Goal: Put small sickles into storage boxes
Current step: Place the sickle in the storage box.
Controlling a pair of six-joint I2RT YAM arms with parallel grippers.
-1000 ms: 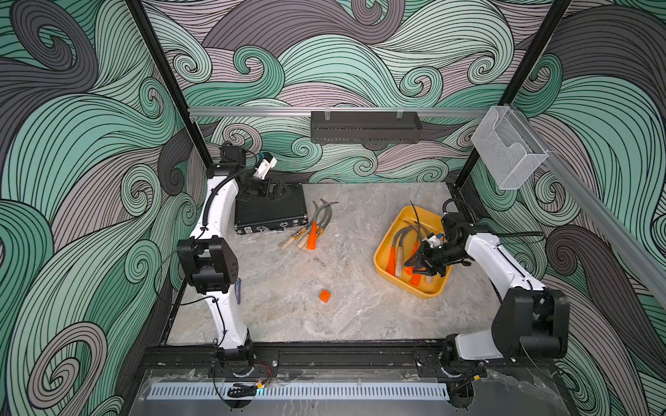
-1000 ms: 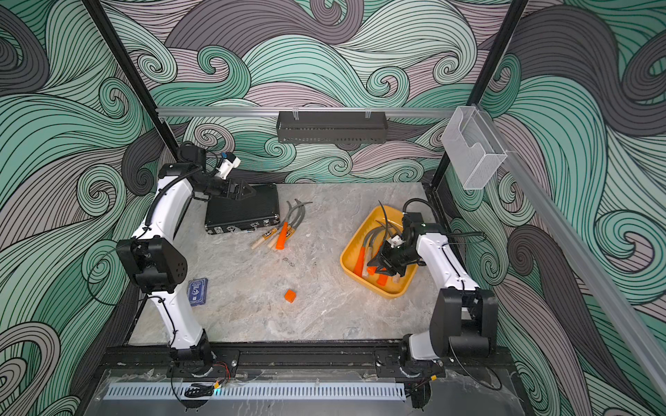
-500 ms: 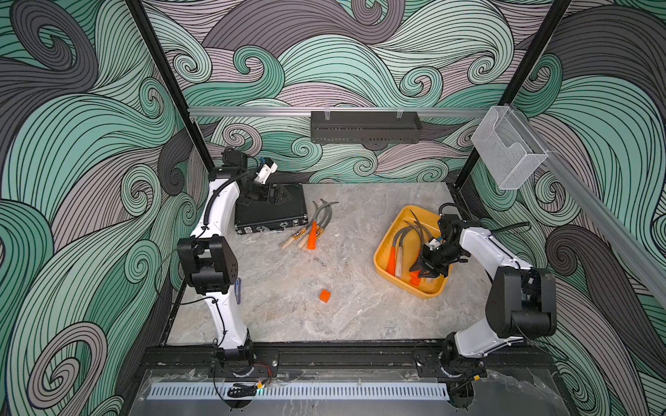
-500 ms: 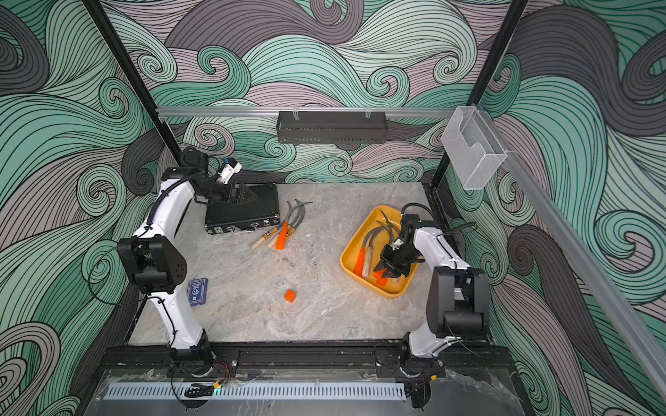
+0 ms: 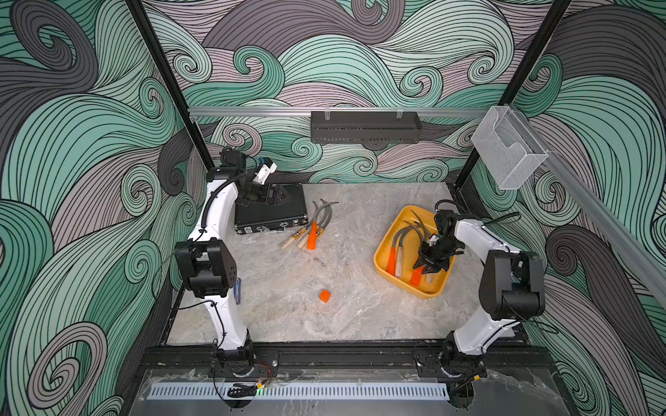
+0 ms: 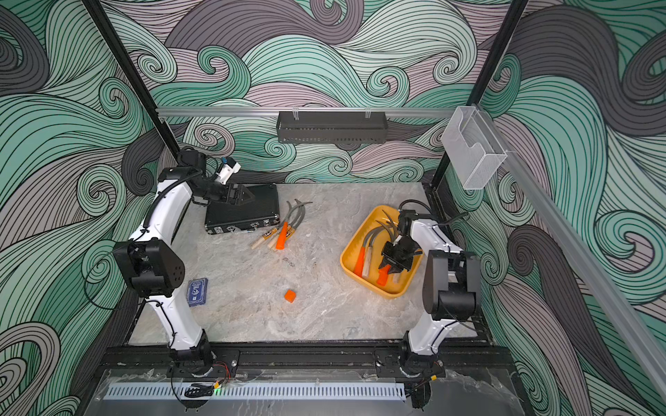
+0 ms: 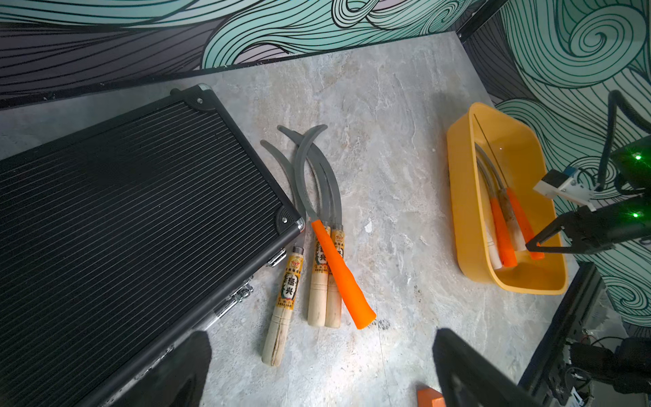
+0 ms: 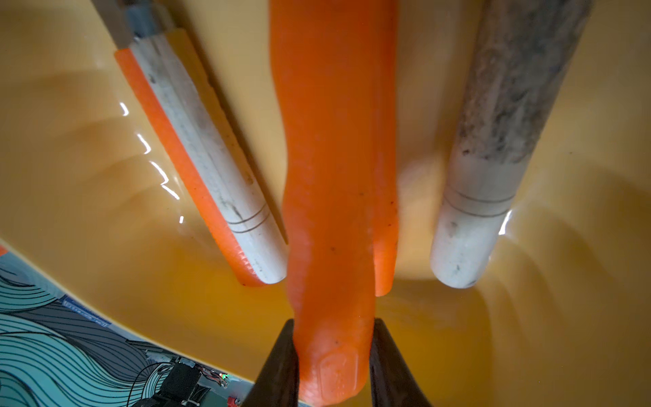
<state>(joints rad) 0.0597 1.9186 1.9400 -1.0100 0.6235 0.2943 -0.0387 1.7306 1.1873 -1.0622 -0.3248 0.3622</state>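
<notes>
The yellow storage box (image 5: 432, 290) (image 6: 398, 290) stands on the right of the table. My right gripper (image 5: 429, 268) (image 6: 392, 268) (image 8: 333, 321) is low inside it, shut on the orange handle of a small sickle (image 8: 334, 176). Beside that one, other sickles lie in the box: an orange handle (image 5: 391, 258) and pale handles (image 8: 475, 211). Several more sickles (image 5: 312, 237) (image 6: 282, 239) (image 7: 340, 275) lie bunched on the table by the black case. My left gripper (image 5: 274, 196) (image 6: 242, 196) (image 7: 322, 370) hangs open over the case's back part, holding nothing.
A black ribbed case (image 5: 270, 214) (image 7: 123, 211) lies at the back left. A small orange cube (image 5: 324, 295) sits mid-table, and a blue card pack (image 6: 197, 291) lies by the left arm. A clear bin (image 5: 506, 158) and a black shelf (image 5: 364, 126) hang on the walls.
The right arm's elbow has swung in toward the back while its gripper stayed in the box, shut on the orange handle. The left arm has hardly moved.
</notes>
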